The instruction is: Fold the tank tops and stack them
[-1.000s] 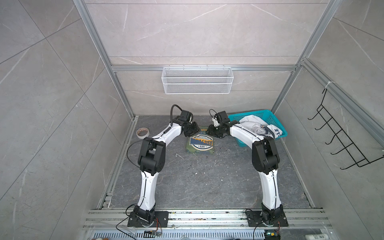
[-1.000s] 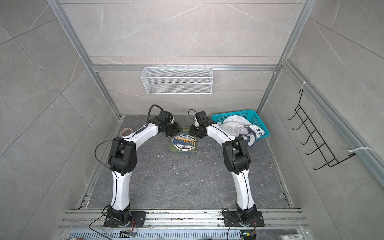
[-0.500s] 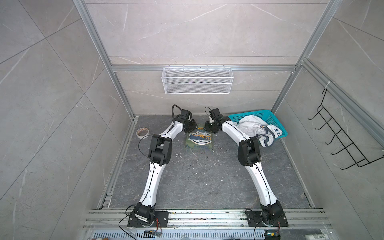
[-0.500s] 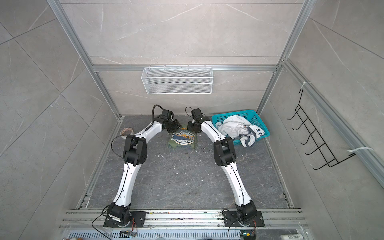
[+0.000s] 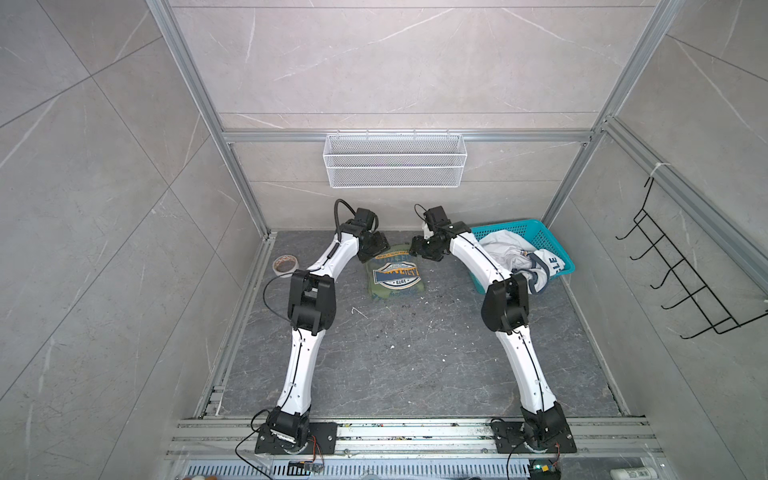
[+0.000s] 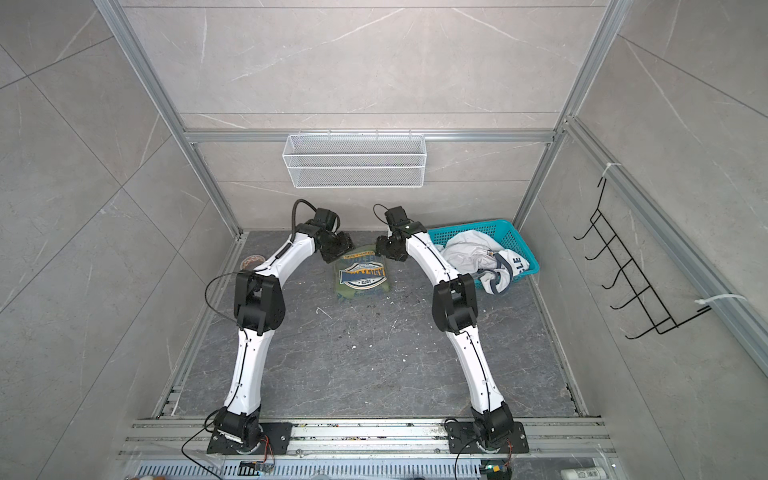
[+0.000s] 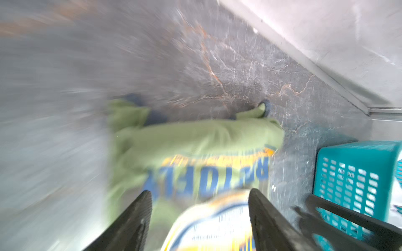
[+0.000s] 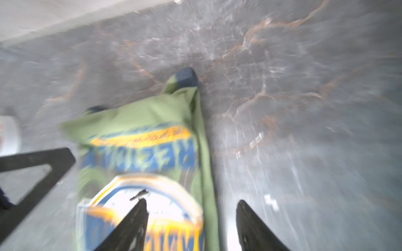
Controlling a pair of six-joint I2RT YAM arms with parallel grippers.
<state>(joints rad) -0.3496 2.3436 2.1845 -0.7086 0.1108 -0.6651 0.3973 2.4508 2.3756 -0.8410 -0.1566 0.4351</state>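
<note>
The olive green tank top (image 5: 395, 274) (image 6: 361, 276) lies folded on the dark floor near the back wall, chest graphic up. My left gripper (image 5: 376, 249) (image 6: 338, 247) hovers at its far left corner, jaws open. The left wrist view shows that gripper (image 7: 200, 192) spread over the green cloth (image 7: 195, 139), holding nothing. My right gripper (image 5: 424, 249) (image 6: 386, 249) is at the far right corner, also open. In the right wrist view it (image 8: 191, 201) straddles the top's edge (image 8: 202, 152). The white tank top (image 5: 511, 253) (image 6: 478, 253) lies crumpled in the basket, spilling over its front rim.
The teal plastic basket (image 5: 548, 243) (image 6: 511, 237) (image 7: 352, 173) stands at the back right, close to my right arm. A tape roll (image 5: 285, 265) (image 6: 251, 262) sits by the left rail. A white wire basket (image 5: 395, 166) hangs on the back wall, black hooks (image 5: 685, 282) on the right wall.
Both grippers carried the green top's far edge a little toward the back wall, then opened and let it go. Both elbows have come down as the arms stretched out.
</note>
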